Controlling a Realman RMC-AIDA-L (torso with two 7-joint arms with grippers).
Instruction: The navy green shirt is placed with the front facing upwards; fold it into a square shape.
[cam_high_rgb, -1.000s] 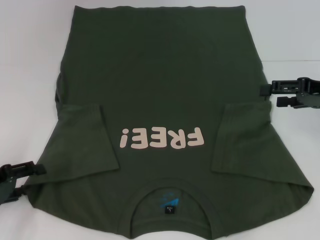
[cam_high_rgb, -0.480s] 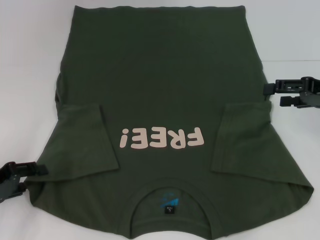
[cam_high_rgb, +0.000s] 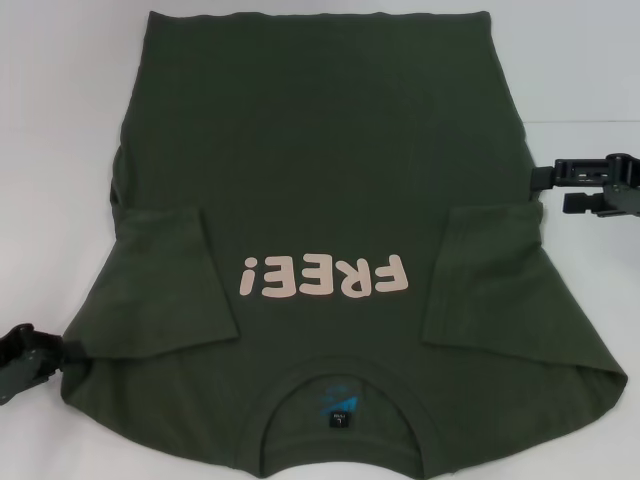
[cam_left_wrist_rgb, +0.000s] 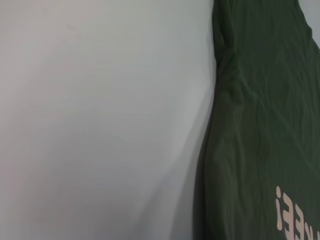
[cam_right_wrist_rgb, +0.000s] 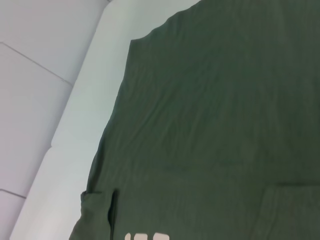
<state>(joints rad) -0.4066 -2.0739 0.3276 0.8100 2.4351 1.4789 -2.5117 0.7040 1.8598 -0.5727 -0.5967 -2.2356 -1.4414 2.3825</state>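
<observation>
You have a plain white table (cam_high_rgb: 60, 120) under everything, its bare surface showing at nine o'clock, three o'clock and along twelve o'clock of the head view. In the left wrist view the same white tabletop fills most of what you see, smooth and unmarked. In the right wrist view you can see the table's pale edge (cam_right_wrist_rgb: 75, 130), and beyond it a light grey floor (cam_right_wrist_rgb: 30, 100) crossed by thin dark seam lines.

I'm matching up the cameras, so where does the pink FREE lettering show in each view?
Head view: FREE! lettering, lower middle of the shirt.
Left wrist view: only its end, at the picture's lower right corner.
Right wrist view: letter tops at the bottom edge.
Shared landmark: the lettering itself.
</observation>
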